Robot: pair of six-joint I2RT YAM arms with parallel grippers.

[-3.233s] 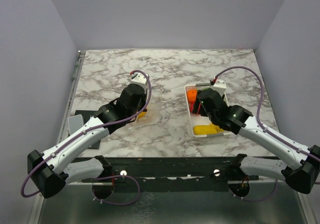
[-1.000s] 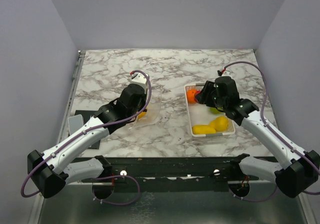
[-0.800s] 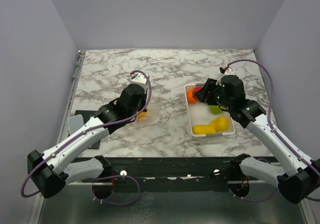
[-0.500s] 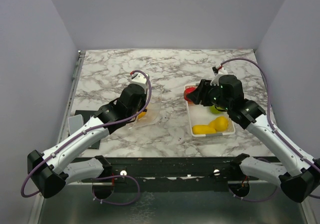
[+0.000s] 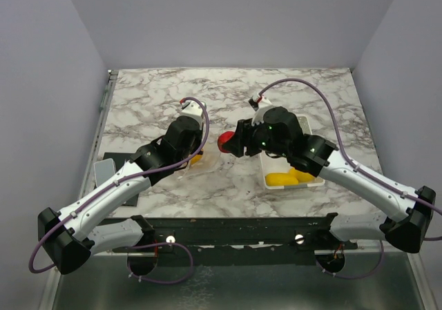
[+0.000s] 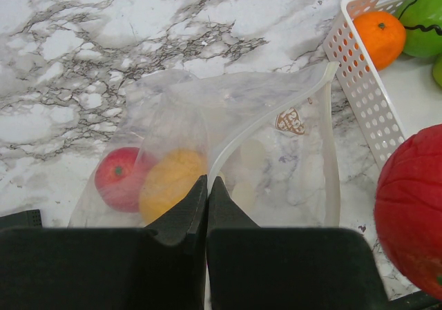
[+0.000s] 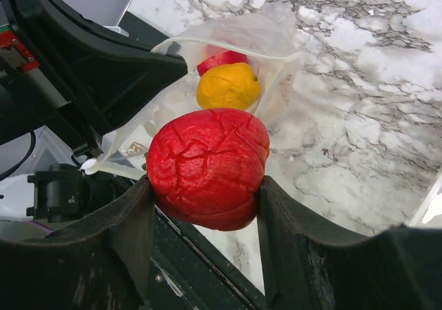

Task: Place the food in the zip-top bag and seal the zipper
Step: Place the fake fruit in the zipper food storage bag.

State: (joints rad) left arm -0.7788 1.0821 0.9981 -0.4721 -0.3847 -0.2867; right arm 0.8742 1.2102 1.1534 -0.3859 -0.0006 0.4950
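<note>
The right end effector grips a wrinkled red fruit in the air just by the mouth of the zip-top bag, which lies on the surface; the left end effector is pinched tight on its zipper

The bench has a white marble-patterned top with grey veins and runs back to the plain walls. Near its middle lies the zip-top bag, see-through and crumpled, its mouth turned toward the white tray. The tray, with perforated walls, sits just beside the bag on the right half. At the left edge lies a dark mat, with a small grey slab on its near-left corner.
</note>
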